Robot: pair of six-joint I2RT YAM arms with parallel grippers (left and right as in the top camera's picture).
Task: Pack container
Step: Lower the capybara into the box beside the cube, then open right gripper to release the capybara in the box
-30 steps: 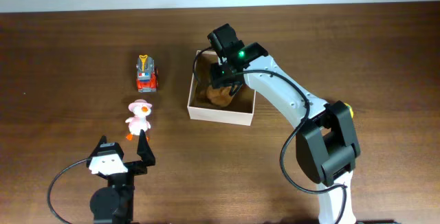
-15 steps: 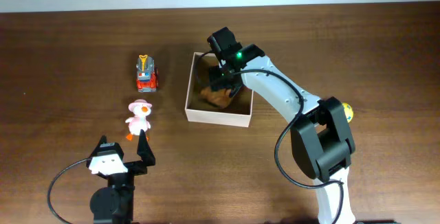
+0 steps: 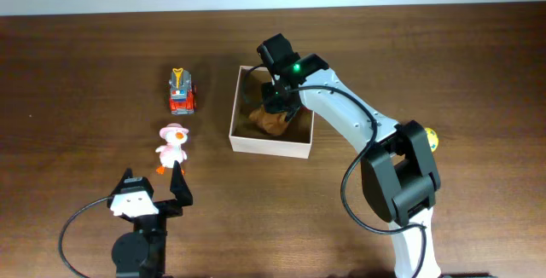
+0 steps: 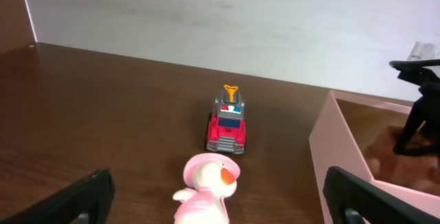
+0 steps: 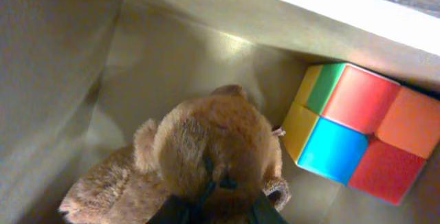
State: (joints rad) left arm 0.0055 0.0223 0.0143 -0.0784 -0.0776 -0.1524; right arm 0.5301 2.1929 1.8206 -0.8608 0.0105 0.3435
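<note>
Fingers (image 5: pixel 180 209) of right gripper (image 5: pixel 216 183) tight on teddy bear (image 5: pixel 213 138), arm (image 3: pixel 341 112) outstretched into the container (image 3: pixel 266 144) (left gripper (image 3: pixel 153 178) splayed wide)

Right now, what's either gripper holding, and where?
Right gripper pinches the teddy bear at its head, inside the container. Left gripper open, empty.

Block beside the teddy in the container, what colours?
Block: red, orange, blue, yellow and green panels. Shows best in the right wrist view.

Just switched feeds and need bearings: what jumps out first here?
The right gripper is clamped on a brown teddy bear inside the container, beside a multicoloured cube. Left of the container, a pink-hatted duck and a red fire truck sit unpacked on the table.
</note>
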